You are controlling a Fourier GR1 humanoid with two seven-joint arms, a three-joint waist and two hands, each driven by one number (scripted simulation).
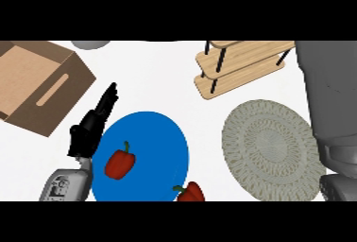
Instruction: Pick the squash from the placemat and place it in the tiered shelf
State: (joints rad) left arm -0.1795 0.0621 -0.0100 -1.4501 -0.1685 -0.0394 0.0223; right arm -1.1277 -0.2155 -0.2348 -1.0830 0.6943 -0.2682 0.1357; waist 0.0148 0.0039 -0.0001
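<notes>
The round woven grey placemat [268, 151] lies at the right of the counter with nothing showing on it. No squash is visible anywhere. The wooden tiered shelf [241, 64] stands at the back, right of centre, its visible boards bare. My left hand [90, 127] rests open at the left, fingers straight and pointing up beside the blue plate. My right forearm [331, 104] fills the right edge as a large grey shape, covering the placemat's right rim; its hand lies outside the picture.
A blue plate [157, 137] sits in the lower middle with a red bell pepper [120, 163] on it. A second red pepper [190, 193] lies at the plate's lower right edge. A cardboard box [38, 85] stands at the back left, with a grey rounded object [90, 44] beyond it.
</notes>
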